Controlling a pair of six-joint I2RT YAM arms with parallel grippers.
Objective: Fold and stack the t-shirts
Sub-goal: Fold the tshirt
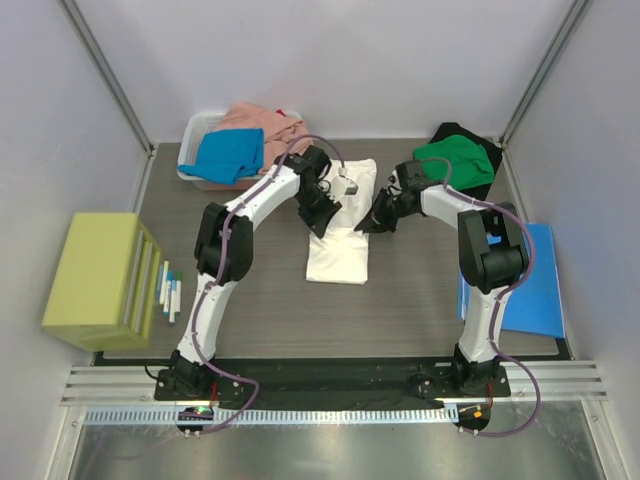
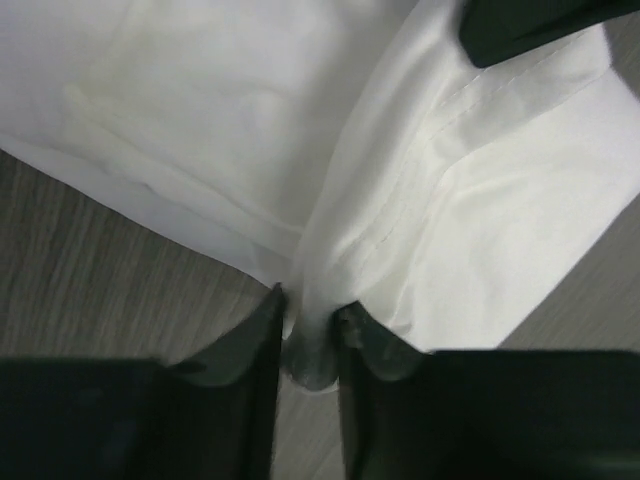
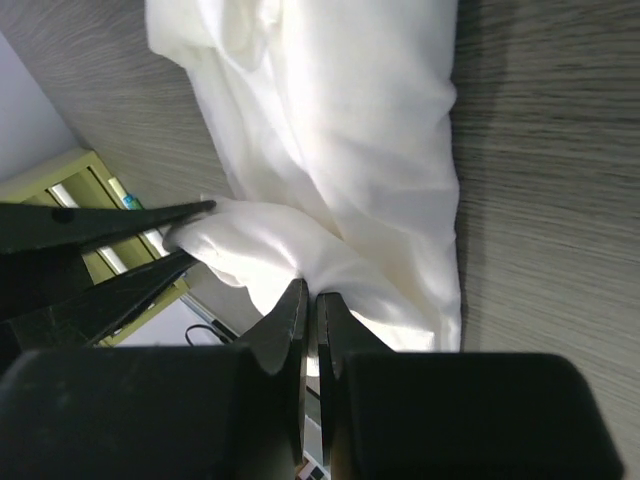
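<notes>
you have the soft white cloth t-shirt (image 1: pixel 338 245) lying partly folded in the middle of the grey wood-grain table (image 1: pixel 400 310). your left gripper (image 2: pixel 310 322) pinches a bunched fold at the shirt's edge. your right gripper (image 3: pixel 309 298) is pressed nearly together on the opposite edge, with white cloth caught at the tips. a green t-shirt (image 1: pixel 455 158) rests on a black t-shirt (image 1: pixel 452 129) at the far right corner. a bright blue t-shirt (image 1: pixel 230 155) and a salmon pink t-shirt (image 1: pixel 262 122) sit in the white plastic basket (image 1: pixel 192 140).
</notes>
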